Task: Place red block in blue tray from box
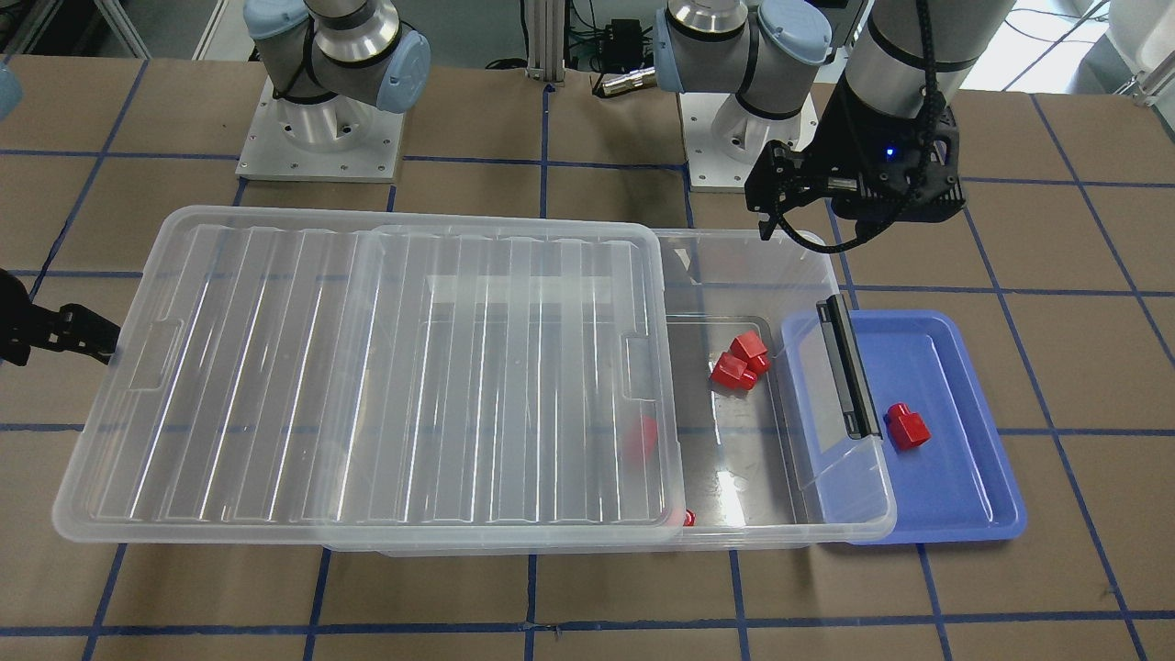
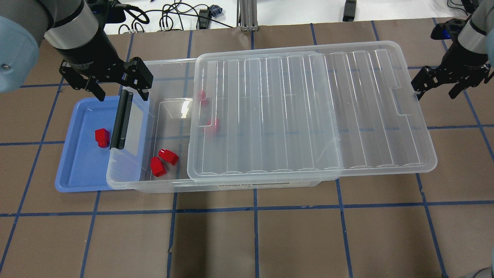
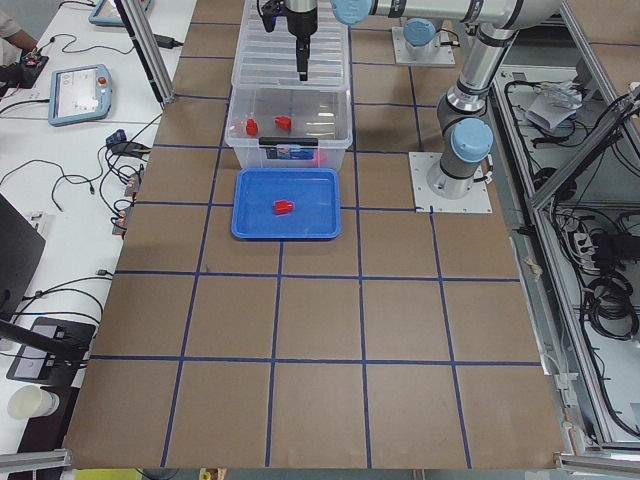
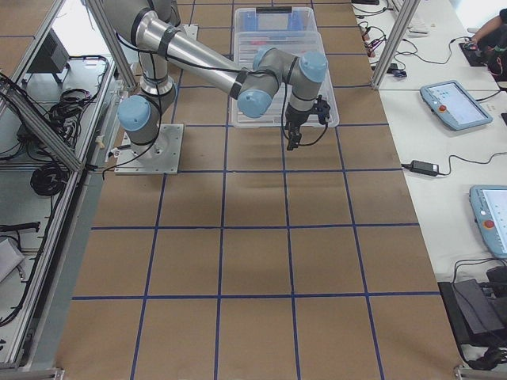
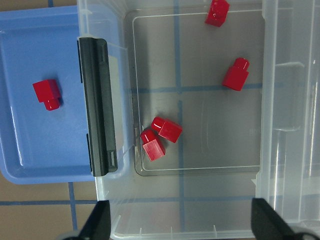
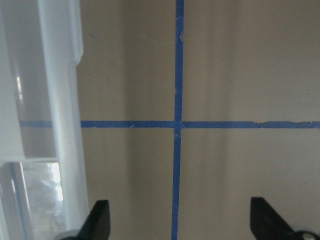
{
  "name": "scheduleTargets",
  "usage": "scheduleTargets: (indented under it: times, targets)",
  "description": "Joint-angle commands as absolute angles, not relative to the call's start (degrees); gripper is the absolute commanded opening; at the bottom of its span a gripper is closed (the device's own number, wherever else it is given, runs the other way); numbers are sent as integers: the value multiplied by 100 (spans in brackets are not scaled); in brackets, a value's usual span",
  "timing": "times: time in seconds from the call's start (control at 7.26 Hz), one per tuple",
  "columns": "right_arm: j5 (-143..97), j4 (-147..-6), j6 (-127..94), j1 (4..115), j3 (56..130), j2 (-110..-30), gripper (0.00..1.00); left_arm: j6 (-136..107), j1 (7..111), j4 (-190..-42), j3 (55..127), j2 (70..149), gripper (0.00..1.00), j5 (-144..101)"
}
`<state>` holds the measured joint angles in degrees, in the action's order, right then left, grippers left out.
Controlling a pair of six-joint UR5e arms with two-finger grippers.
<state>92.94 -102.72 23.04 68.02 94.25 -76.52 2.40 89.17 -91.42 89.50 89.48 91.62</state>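
The red block [image 2: 102, 137] lies on the floor of the blue tray [image 2: 75, 170], stub toward the tray's near rim, apart from every wall and touched by nothing. I judge it light, stiff and smooth: hard moulded plastic that will not deform but may slip. The best hold is across the flat sides of its squarer body, not on the round stub.

Beside the tray stands the box [image 2: 127, 181]. Its end with the black latch bar [image 2: 120, 119] overlaps the tray's inner edge in the overhead view. The lid [image 2: 308, 116] lies offset toward my right and leaves the end by the tray uncovered. In that opening, two more red blocks [image 2: 163, 161] rest touching each other on the box floor. Two others [image 2: 210, 124] show dimly under the lid's edge.

My left gripper [image 2: 122, 92] hangs above the latch end of the box, jaws spread wide and empty, looking down on both tray and opening. My right gripper [image 2: 436, 92] hovers just off the lid's far end, jaws likewise wide apart, holding nothing.

The table [image 2: 270, 239] is covered in brown sheet marked into squares by blue tape [image 2: 254, 200]. Around it stand aluminium frame posts [image 4: 392, 39], with side benches carrying tablets [image 4: 451, 104] and cables.
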Motion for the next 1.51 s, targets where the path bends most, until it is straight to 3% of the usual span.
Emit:
scheduleTargets:
  times: [0.0, 0.96, 1.38]
  targets:
    - [9246, -10222, 2207, 6890, 9431, -7664, 100, 229, 8921, -9184, 9000, 8781, 100, 9211]
    - [9246, -10274, 99, 8357, 9431, -7603, 100, 220, 8921, -9132, 9018, 8850, 100, 9141]
    - [9246, -10274, -70, 8437, 9422, -7646, 100, 229, 8921, -9123, 9018, 8851, 100, 9123]
